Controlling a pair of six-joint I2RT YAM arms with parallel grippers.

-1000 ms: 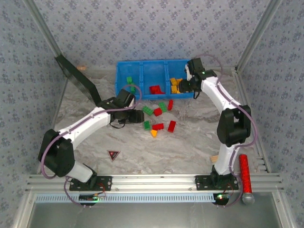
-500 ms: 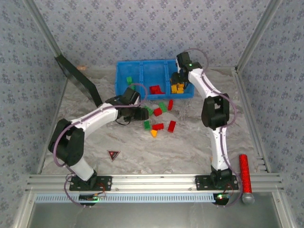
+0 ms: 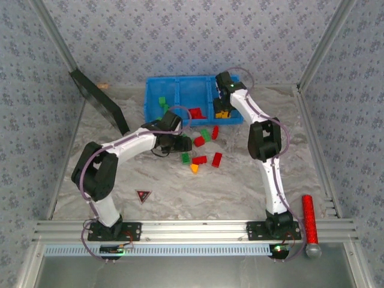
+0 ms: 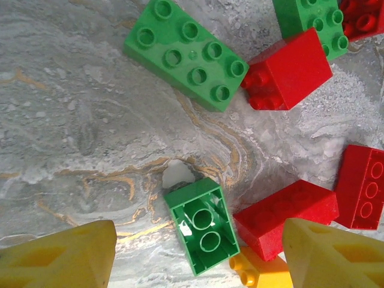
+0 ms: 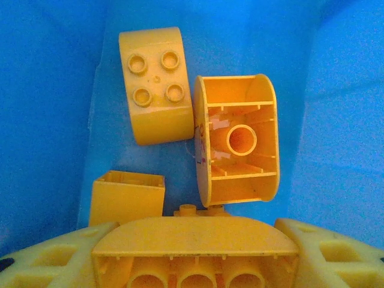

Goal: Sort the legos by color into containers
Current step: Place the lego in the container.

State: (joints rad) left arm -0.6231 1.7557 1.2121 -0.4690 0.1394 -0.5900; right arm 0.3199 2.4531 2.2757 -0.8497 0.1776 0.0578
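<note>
From above, the blue bin (image 3: pixel 147 99) sits at the far side of the marbled table (image 3: pixel 240 192). It holds green pieces in its left compartment, red in the middle and yellow on the right. Loose legos (image 3: pixel 200 159) lie scattered just before it. The left fingers (image 3: pixel 183 144) hang over that scatter, and the right fingers (image 3: pixel 221 107) reach into the right compartment. A black panel (image 3: pixel 99 102) leans at the far left, a triangle sticker (image 3: pixel 143 195) lies nearer the bases, and a red cylinder (image 3: pixel 309 216) rests on the rail at the right. Patterned walls (image 3: pixel 180 36) close the space in.

At the left wrist, the fingers stand apart, gripping nothing. An upturned green brick (image 4: pixel 204 231) lies on the table between them (hollow side up). A red brick (image 4: pixel 282 216) and an orange one (image 4: pixel 258 273) touch it on the right, and a long green brick (image 4: pixel 186 54) lies farther off.

At the right wrist, the fingers are clamped on a yellow brick (image 5: pixel 195 252) above the blue floor, where three more yellow pieces (image 5: pixel 155 84) lie close together.
</note>
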